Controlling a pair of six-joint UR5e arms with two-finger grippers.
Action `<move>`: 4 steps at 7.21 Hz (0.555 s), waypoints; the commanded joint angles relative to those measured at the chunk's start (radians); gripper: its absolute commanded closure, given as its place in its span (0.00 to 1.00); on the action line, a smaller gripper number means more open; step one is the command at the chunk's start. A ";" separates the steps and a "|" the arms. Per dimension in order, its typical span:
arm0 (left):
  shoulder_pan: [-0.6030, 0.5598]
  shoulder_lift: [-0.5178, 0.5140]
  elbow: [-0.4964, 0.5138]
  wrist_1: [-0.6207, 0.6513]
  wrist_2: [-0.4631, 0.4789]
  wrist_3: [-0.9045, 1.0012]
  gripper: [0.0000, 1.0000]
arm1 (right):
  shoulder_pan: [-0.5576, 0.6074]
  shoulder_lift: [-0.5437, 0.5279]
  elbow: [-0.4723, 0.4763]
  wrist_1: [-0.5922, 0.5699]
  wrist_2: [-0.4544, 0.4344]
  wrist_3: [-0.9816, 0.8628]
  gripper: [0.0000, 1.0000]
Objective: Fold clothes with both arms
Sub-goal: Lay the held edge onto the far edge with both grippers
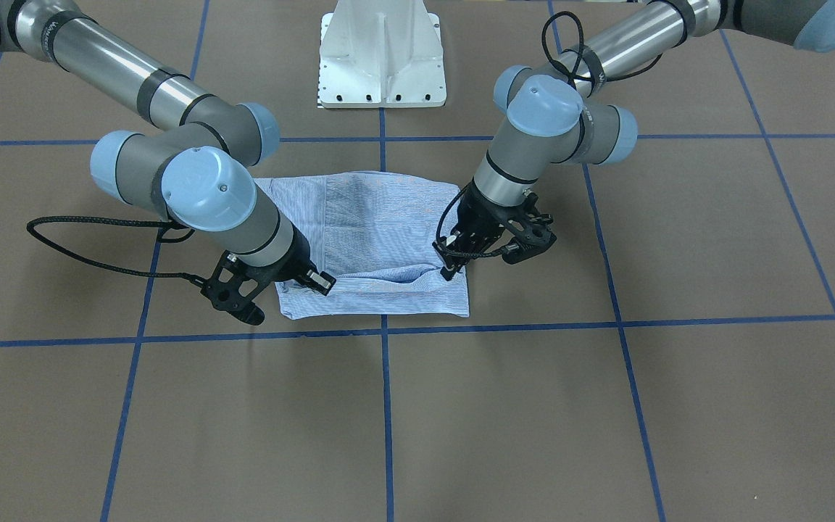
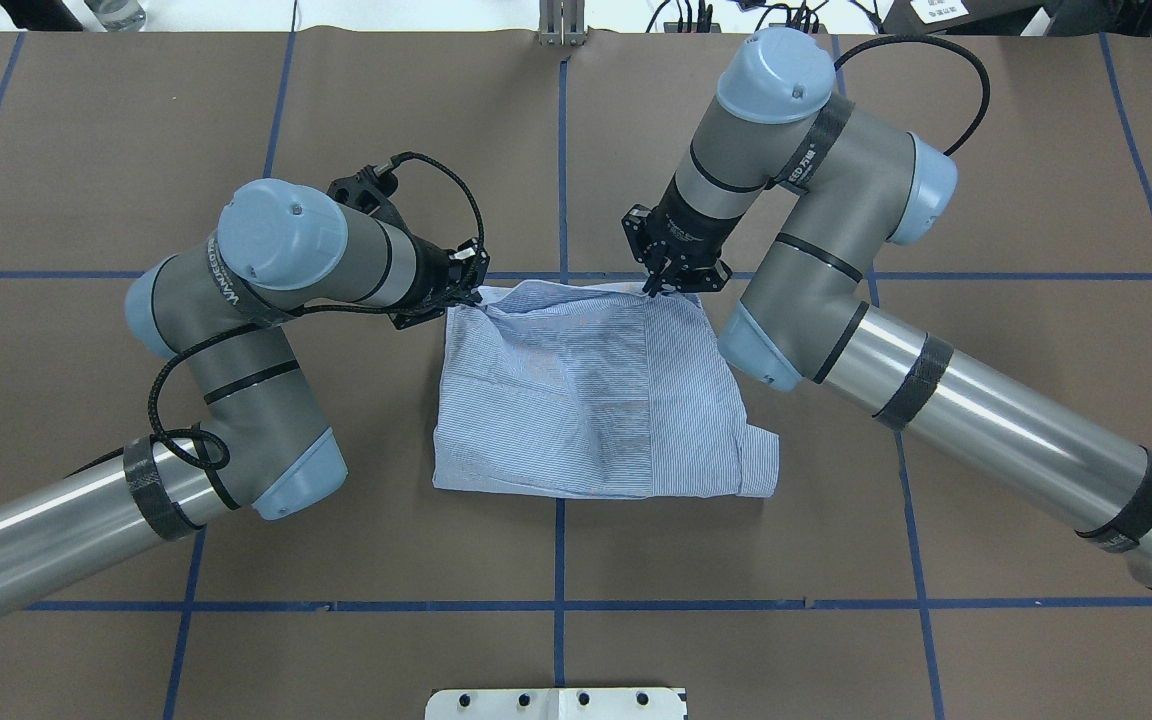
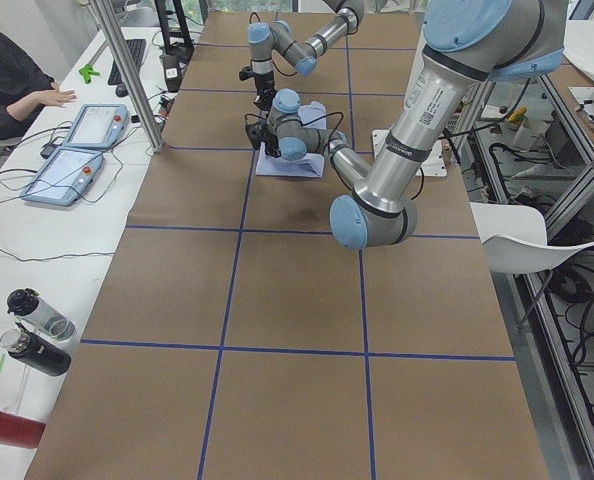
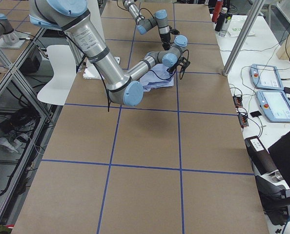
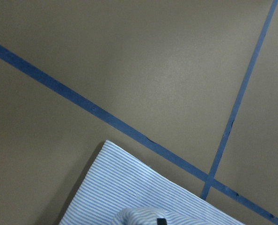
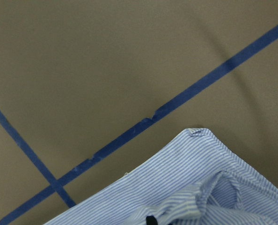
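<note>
The striped light blue shirt (image 2: 586, 400) lies folded into a rough rectangle mid-table, also seen in the front view as the shirt (image 1: 374, 232). My left gripper (image 2: 468, 292) is shut on its far left corner, where the cloth puckers up; the front view shows this gripper (image 1: 451, 267) pinching a raised fold. My right gripper (image 2: 658, 287) is shut on the far right corner, the near left one in the front view (image 1: 314, 281). Each wrist view shows striped cloth (image 5: 143, 197) (image 6: 190, 187) bunched at a dark fingertip at the frame's bottom.
Blue tape lines (image 2: 561, 605) grid the brown table cover. The white pedestal base (image 1: 383, 54) stands behind the shirt on the robot's side. A person (image 3: 7, 80) sits at a side desk with control tablets (image 3: 77, 150). A white chair (image 4: 62, 73) stands beside the table.
</note>
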State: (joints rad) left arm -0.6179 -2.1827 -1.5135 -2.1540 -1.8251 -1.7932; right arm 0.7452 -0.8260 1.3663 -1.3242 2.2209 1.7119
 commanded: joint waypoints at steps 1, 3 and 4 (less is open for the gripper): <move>0.000 0.000 0.004 -0.003 0.001 0.000 1.00 | -0.007 0.002 -0.003 0.002 0.002 -0.003 1.00; 0.000 0.000 0.013 -0.018 0.001 0.000 1.00 | -0.010 0.008 -0.004 0.016 0.002 -0.003 0.50; 0.000 0.000 0.016 -0.026 0.003 0.002 0.10 | -0.012 -0.005 -0.004 0.072 -0.001 -0.002 0.00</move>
State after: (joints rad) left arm -0.6182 -2.1833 -1.5012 -2.1693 -1.8235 -1.7929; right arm 0.7355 -0.8218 1.3627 -1.2993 2.2224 1.7092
